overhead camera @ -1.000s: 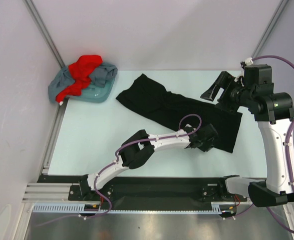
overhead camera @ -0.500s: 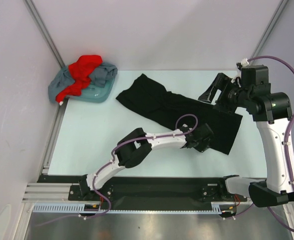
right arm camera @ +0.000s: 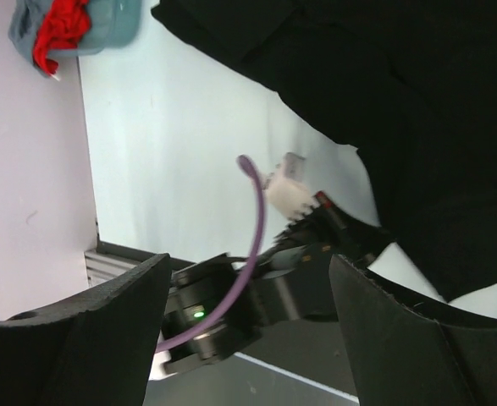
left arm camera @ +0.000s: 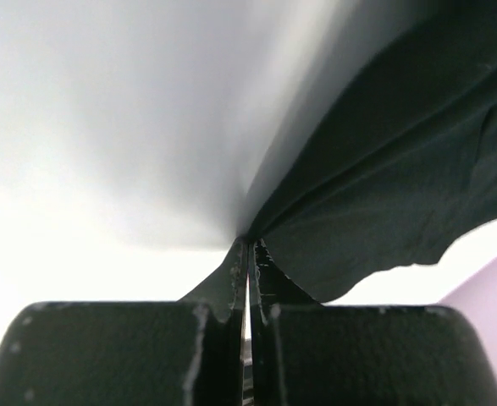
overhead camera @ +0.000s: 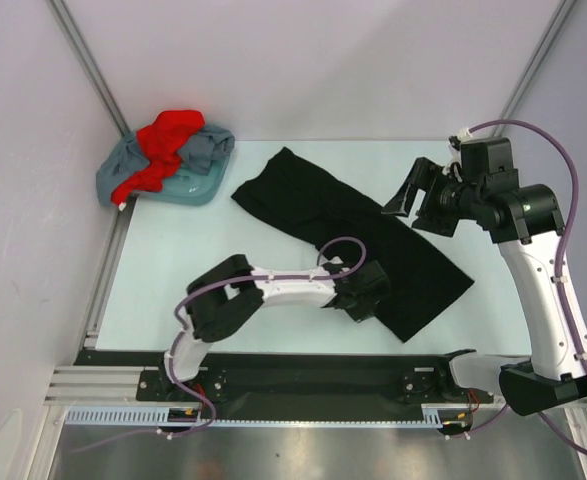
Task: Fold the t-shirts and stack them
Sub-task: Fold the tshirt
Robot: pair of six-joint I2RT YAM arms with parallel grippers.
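Observation:
The black t-shirt (overhead camera: pixel 373 225) lies in a long diagonal band across the table's middle. My left gripper (overhead camera: pixel 369 302) is low at its near edge and shut on a pinch of the black cloth (left arm camera: pixel 250 247); the black t-shirt (left arm camera: pixel 400 161) spreads away to the right in the left wrist view. My right gripper (overhead camera: pixel 403 195) hovers open above the shirt's far right side, its jaws wide apart (right arm camera: pixel 248 271) with nothing between them. The black t-shirt (right arm camera: pixel 392 101) fills the right wrist view's upper right. A red t-shirt (overhead camera: pixel 168 135) lies crumpled on a grey-blue t-shirt (overhead camera: pixel 201 158) in the far left corner.
Walls with metal rails (overhead camera: pixel 93 70) close in the far and left sides. A black base rail (overhead camera: pixel 313 375) runs along the near edge. The left arm's purple cable (overhead camera: pixel 343 245) loops above the black shirt. The left arm's wrist (right arm camera: pixel 316 245) shows under my right gripper.
My left gripper has shut on the black shirt's near edge and pulled it left and nearer, swinging the shirt's right end nearer. My right gripper has shifted left over the shirt.

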